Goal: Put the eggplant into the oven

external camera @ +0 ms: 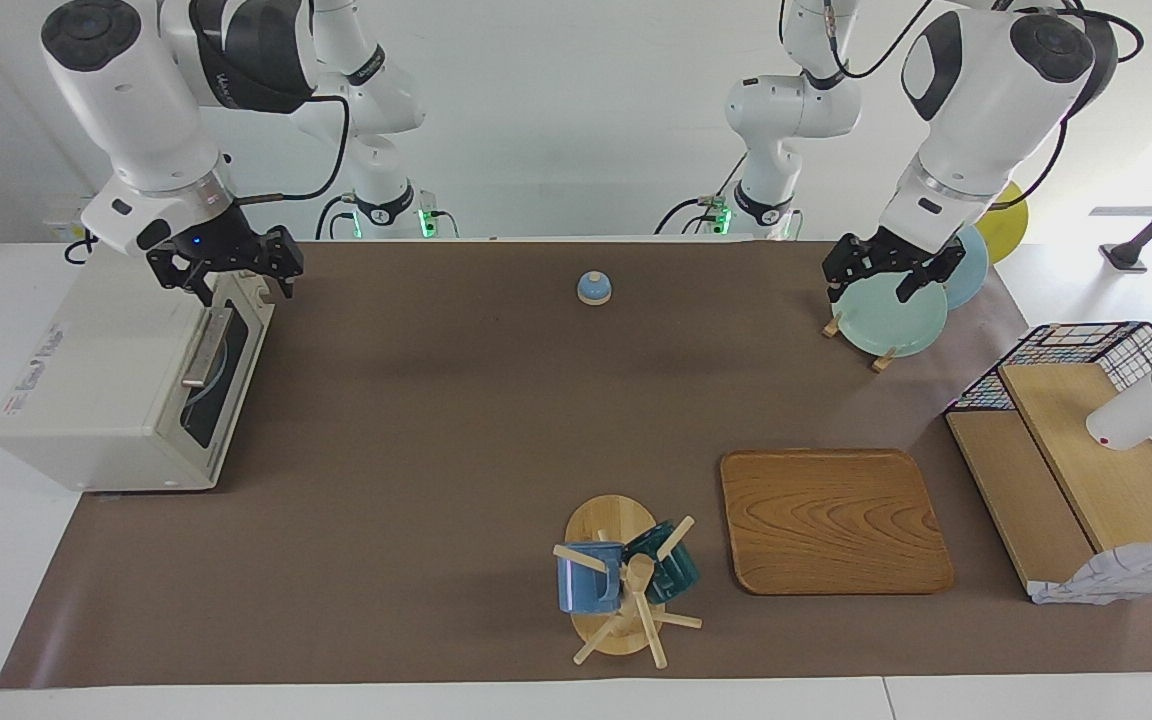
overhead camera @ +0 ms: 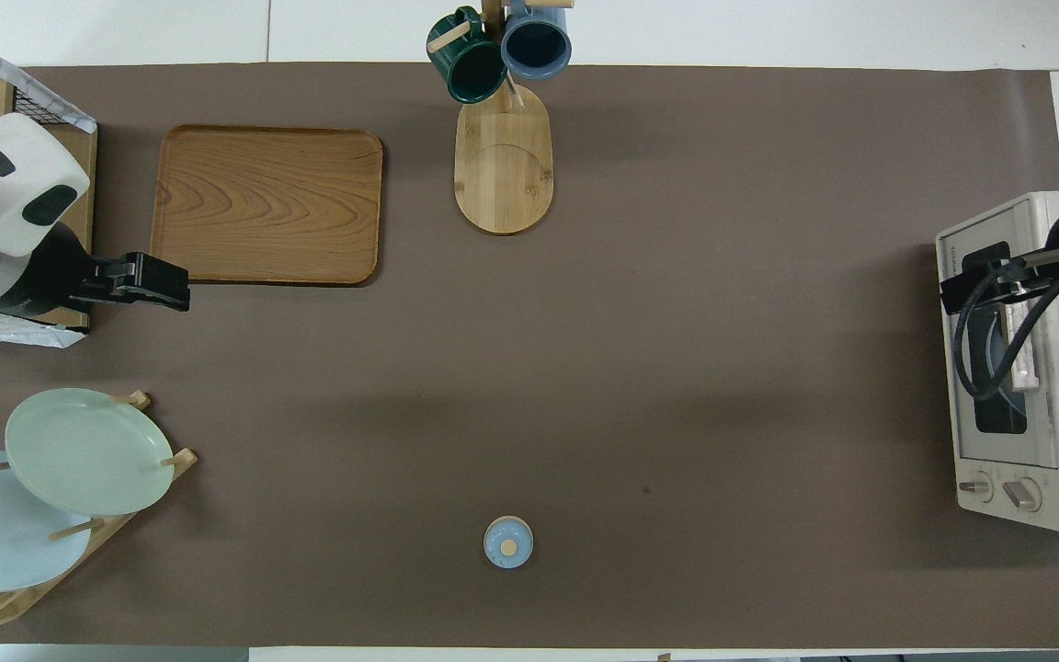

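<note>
At the right arm's end of the surface (external camera: 436,420), the cream-white oven (external camera: 126,385) stands shut, dark glass door; right hand (external camera: 226,270) wide above it, left hand (external camera: 886,275) wide over the plates (external camera: 891,315).

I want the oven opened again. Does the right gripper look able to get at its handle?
Probably yes: the right gripper hangs open just above the oven, whose door is shut, and nothing lies between it and the handle.
</note>
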Robot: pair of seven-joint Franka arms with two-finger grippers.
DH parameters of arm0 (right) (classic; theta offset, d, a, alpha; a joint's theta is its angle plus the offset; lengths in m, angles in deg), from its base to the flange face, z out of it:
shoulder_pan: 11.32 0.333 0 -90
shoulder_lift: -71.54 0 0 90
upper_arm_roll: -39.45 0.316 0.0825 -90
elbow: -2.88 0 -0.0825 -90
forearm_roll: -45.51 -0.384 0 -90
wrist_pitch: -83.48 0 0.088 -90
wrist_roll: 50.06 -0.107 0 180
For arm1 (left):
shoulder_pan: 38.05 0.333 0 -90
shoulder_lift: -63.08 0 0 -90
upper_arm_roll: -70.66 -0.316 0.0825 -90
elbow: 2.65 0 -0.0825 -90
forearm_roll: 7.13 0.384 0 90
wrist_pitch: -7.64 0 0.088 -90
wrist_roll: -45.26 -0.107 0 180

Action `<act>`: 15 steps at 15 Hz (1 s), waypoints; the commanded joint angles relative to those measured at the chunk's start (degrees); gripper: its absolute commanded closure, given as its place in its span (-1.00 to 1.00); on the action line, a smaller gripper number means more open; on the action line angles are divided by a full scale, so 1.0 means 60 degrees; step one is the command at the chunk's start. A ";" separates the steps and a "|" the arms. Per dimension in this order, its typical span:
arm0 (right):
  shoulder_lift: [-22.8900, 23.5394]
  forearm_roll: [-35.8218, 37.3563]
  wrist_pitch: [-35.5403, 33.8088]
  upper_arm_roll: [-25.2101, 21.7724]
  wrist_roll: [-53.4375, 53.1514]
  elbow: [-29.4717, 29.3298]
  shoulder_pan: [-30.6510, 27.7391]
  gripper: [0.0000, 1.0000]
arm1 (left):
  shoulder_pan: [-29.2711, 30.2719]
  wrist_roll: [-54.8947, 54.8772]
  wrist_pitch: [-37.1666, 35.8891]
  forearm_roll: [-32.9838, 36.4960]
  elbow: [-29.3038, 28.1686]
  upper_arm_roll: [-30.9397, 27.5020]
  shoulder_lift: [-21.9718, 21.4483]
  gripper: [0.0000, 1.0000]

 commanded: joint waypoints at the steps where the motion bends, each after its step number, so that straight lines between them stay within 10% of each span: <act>1: 0.0143 0.0092 -0.0112 -0.0052 -0.0101 -0.0054 -0.0072 -1.00 | 0.0094 0.0003 0.0019 0.0186 -0.0159 0.0072 -0.0210 -1.00; 15: -0.0339 -0.0714 0.0269 -0.0038 -0.0203 0.0443 -0.0497 -1.00 | 0.0094 0.0003 0.0034 0.0186 -0.0159 0.0072 -0.0210 -1.00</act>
